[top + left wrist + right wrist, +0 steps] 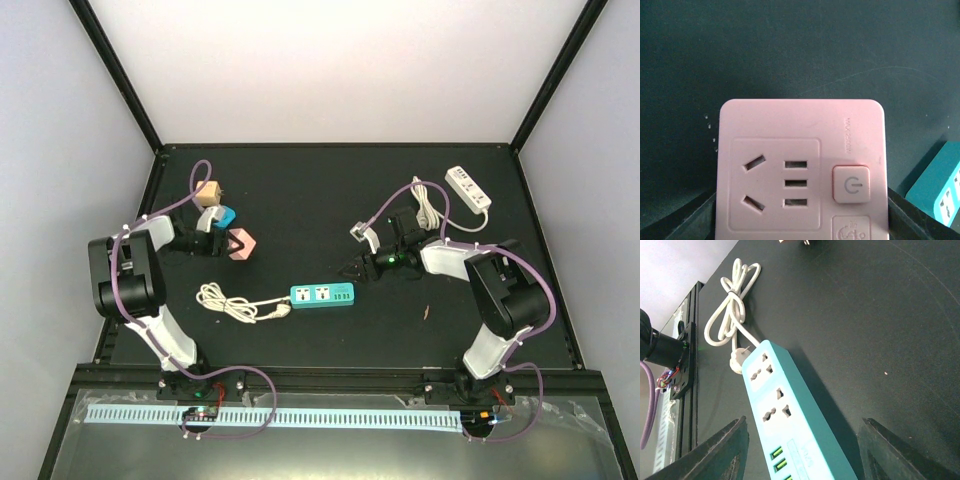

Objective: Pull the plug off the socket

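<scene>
A pink cube socket (790,150) fills the left wrist view, its outlets and power button facing the camera with nothing plugged in. My left gripper (221,244) is shut on it, its fingers (685,220) flush against both sides. A teal power strip (322,295) lies mid-table. Its white plug (736,359) rests on the mat by the strip's left end, one pin bare, out of any outlet. The tied white cord (222,300) trails to the left. My right gripper (352,268) hovers open over the strip's right end (790,425), fingers (715,455) wide on either side.
A blue cube socket (224,215) and a tan cube (208,193) sit just behind the pink one. A white power strip (468,188) with its coiled cord (428,205) lies at the back right. Black frame rails edge the mat.
</scene>
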Controlling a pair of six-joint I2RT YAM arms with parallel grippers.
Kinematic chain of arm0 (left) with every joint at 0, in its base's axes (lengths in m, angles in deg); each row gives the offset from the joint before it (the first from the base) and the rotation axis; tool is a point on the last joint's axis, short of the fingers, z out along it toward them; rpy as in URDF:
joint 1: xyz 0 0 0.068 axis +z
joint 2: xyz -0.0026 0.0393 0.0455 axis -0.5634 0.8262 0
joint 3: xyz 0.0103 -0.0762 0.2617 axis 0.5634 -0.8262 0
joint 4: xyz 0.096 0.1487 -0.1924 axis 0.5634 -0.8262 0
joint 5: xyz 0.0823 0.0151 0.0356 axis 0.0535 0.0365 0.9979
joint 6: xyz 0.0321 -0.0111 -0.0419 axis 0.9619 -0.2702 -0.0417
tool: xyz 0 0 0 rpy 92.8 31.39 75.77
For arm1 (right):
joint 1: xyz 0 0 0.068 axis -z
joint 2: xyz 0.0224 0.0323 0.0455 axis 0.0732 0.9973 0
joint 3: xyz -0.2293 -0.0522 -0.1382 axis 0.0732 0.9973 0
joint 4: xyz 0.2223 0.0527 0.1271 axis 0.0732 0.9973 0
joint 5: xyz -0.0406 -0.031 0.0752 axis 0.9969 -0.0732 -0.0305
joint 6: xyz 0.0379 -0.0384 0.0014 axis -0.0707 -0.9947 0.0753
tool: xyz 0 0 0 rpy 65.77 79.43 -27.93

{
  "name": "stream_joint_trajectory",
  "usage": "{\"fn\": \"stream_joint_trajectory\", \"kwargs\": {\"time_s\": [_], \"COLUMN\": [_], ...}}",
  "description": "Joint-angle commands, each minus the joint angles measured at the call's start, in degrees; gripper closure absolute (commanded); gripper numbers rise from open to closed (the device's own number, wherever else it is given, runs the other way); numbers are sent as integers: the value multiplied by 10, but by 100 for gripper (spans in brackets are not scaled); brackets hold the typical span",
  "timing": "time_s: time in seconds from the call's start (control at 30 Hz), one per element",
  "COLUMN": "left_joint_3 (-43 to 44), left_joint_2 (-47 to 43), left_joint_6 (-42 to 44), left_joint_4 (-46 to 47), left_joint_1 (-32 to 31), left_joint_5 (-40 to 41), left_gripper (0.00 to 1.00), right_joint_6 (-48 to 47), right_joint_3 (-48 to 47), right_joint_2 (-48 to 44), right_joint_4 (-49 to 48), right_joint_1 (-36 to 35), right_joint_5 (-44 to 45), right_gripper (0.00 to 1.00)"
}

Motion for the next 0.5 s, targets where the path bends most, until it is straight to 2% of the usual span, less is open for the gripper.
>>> {"fn": "stream_joint_trajectory", "kwargs": {"time_s": [0.0, 0.23, 0.4, 0.47], "left_joint_3": [16, 8, -2, -9], "left_joint_2": [1, -28, -56, -74], "left_joint_6": [-3, -6, -5, -4], "left_joint_4": [18, 27, 41, 51], "left_joint_1": [9, 10, 9, 9], "left_joint_5": [20, 51, 69, 85], "left_gripper": [31, 12, 8, 3], "right_joint_6": [-3, -1, -2, -5], "right_joint_3": [-14, -13, -12, -10], "right_joint_2": [6, 6, 1, -4], "right_joint_4": [2, -1, -4, -7], "right_joint_1": [-1, -1, -1, -1], "right_joint_5": [-12, -12, -8, -4], "right_gripper": [37, 37, 37, 36]}}
